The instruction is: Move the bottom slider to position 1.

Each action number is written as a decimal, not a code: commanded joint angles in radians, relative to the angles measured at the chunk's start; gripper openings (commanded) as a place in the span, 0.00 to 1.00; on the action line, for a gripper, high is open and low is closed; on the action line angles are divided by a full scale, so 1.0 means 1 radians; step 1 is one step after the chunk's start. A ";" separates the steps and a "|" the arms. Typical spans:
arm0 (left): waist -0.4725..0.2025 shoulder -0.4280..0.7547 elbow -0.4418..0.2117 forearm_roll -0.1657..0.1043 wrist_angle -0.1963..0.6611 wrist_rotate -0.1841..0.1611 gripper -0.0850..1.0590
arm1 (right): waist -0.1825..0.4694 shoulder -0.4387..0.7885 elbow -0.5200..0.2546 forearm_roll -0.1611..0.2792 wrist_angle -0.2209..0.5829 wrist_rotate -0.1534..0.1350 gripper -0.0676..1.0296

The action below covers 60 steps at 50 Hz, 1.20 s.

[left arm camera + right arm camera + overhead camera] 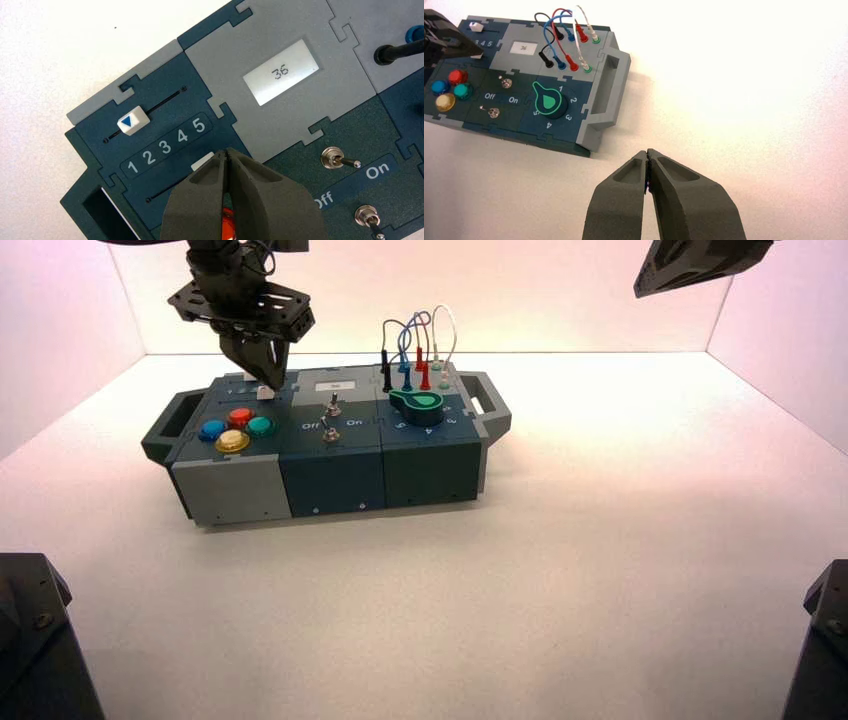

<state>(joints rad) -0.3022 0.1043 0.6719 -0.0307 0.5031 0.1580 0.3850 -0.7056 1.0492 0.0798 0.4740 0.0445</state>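
The bottom slider's white knob [202, 161] shows only in part, just past my left gripper's tips, on its dark track [160, 194] below the printed scale 1 to 5 [165, 146]. It stands toward the 4–5 end of that scale. My left gripper [227, 152] is shut, with its tips right beside the knob on the side away from 1; I cannot tell whether they touch. In the high view the left gripper [268, 383] points down at the knob [265, 394] at the box's back left. My right gripper [646, 152] is shut on nothing and hangs well off to the box's right.
The other slider's knob [133, 120], marked with a blue triangle, sits beyond the scale. A display [281, 72] reads 36. Two toggle switches [332, 158] stand by the Off/On lettering. Coloured buttons [233, 428], a green knob [418, 405] and plugged wires [415, 345] fill the box.
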 commanded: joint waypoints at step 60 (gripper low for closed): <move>0.101 -0.020 0.018 0.005 0.017 0.028 0.05 | 0.002 -0.017 -0.029 -0.002 -0.002 0.000 0.04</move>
<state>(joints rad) -0.2194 0.1043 0.6995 -0.0291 0.5200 0.1795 0.3850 -0.7164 1.0492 0.0798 0.4771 0.0445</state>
